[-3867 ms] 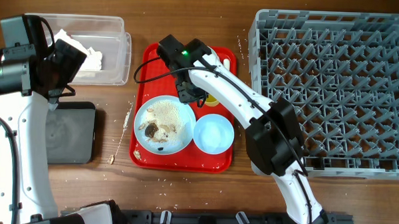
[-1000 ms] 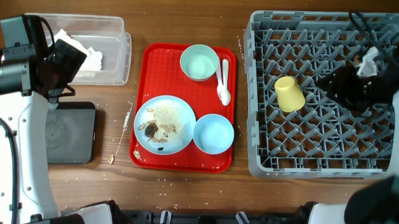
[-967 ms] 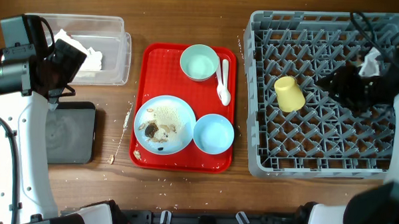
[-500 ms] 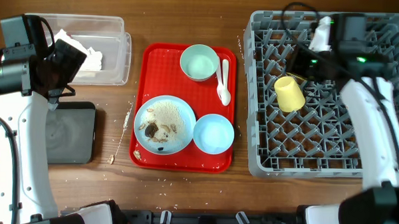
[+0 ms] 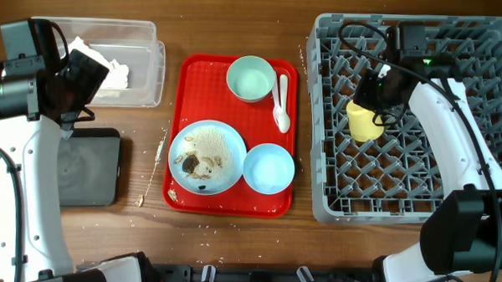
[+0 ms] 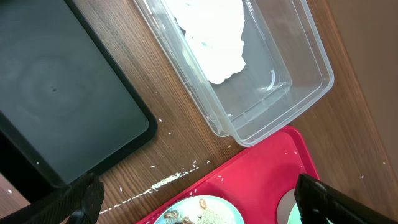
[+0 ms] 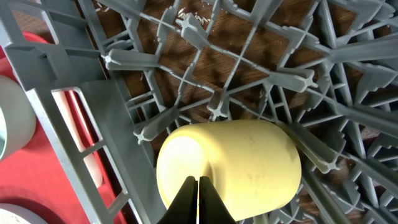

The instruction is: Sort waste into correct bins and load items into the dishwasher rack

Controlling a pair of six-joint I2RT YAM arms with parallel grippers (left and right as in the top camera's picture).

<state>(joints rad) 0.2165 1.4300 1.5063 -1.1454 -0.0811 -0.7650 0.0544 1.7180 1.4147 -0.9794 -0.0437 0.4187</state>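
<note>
**Stage shown: loading the rack, with sorting unfinished.** Nearest the robot, on the red tray (image 5: 182, 201), the plate (image 5: 204, 156) carried brown and white scraps, and the blue bowl (image 5: 268, 168) sat just beside it. The black tray (image 5: 87, 165) lay on the table (image 5: 231, 241) to their left. Farther back, the yellow cup (image 5: 365, 121) lay on its side among the pegs of the rack (image 5: 416, 197), with the right hand (image 5: 376, 93) over it. The spoon (image 5: 281, 104) and the green bowl (image 5: 250, 78) sat at the red tray's far end. The clear box (image 5: 146, 28) held a white napkin (image 6: 214, 37). The left hand (image 5: 84, 81) hovered near that box, spread to its widest and holding nothing.

**Judgement.** The cup appeared delivered. The next move would call for lifting the right hand clear, opening it, and going to the red tray for the spoon or a bowl. The plate would likely need scraping first.

**Views compared.** Only the right wrist view showed the right hand's tips pressed together at the cup's side, gripping nothing; from overhead the arm hid them. Both the left wrist view and the overhead view showed rice crumbs (image 6: 165, 182) on the table between the black tray and the red tray.
</note>
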